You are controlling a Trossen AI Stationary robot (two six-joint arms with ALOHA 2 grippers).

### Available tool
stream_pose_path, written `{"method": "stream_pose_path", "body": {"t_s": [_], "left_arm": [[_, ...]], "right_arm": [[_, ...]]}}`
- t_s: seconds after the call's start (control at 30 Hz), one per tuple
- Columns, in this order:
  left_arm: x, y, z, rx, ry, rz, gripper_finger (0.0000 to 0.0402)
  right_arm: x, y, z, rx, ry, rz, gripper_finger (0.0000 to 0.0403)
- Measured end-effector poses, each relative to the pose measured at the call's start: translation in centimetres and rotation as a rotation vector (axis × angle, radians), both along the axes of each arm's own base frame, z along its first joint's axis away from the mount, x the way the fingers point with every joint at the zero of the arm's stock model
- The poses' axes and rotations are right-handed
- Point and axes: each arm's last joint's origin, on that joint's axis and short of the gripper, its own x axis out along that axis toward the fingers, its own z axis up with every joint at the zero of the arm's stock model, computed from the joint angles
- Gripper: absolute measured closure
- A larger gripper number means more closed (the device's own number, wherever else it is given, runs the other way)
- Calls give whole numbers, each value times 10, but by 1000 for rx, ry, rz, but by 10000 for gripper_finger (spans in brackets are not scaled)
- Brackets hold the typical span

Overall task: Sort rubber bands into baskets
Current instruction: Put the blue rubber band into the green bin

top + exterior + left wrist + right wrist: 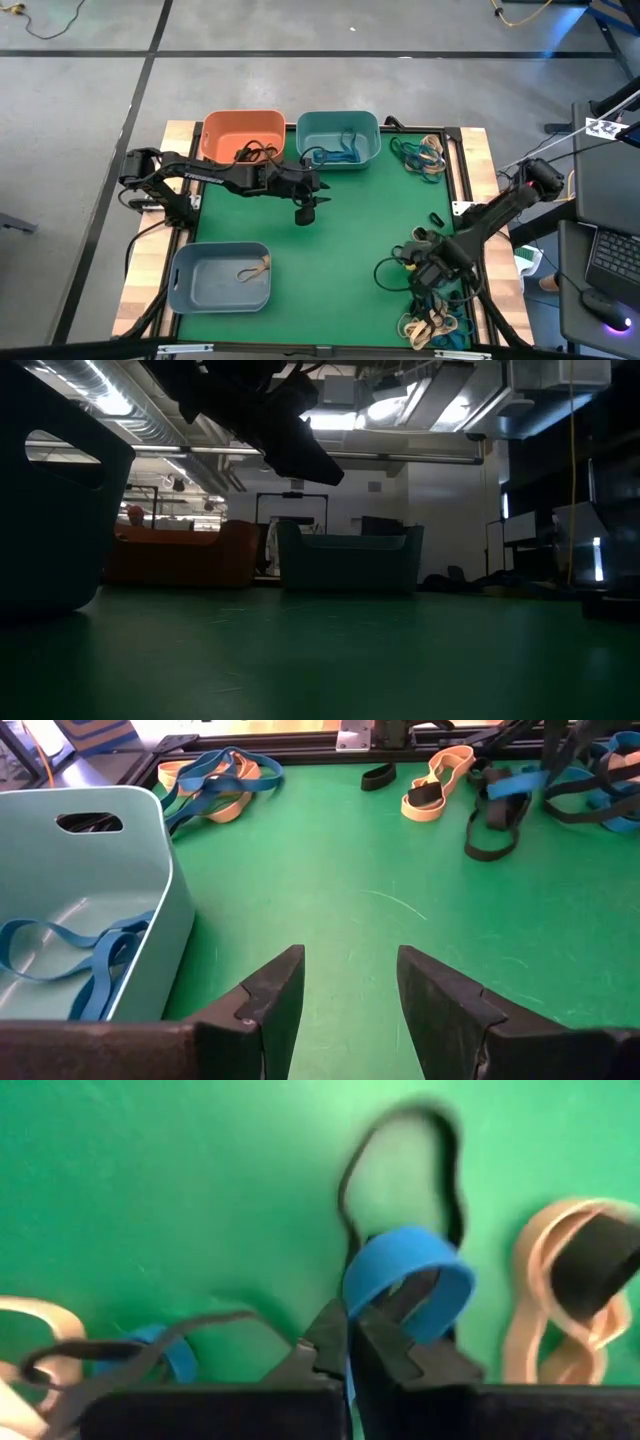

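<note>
We see few rubber bands (437,318) binned, piles remain lower right; right gripper (350,1342) clenched on blue band (408,1275), left gripper (350,985) released.

The left end effector (305,212) is held out over the table's middle, its fingers (268,1005) parted. The right end effector (348,1342) is lowered near the right edge, fingers pressed together, apparently pinching something.

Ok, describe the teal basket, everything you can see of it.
The teal basket is a shallow, rounded-rectangular tub of smooth plastic with a slot handle cut into one end wall. It sits upright at the far edge of the green mat, close beside the orange basket. Several blue rubber bands lie tangled inside it. No gripper touches it.
</note>
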Motion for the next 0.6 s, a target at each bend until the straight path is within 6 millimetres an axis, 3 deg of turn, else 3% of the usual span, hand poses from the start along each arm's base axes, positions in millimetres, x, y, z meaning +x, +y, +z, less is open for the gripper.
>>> {"method": "stream_pose_path", "body": {"t_s": [0.3, 0.6], "left_arm": [[-1, -9, -3, 6, 30, -32, 243], [-22, -17, -22, -14, -33, -39, 243]], "right_arm": [[2, -17, 43, -106, -293, 48, 400], [22, -54, 56, -244, -372, 89, 394]]}}
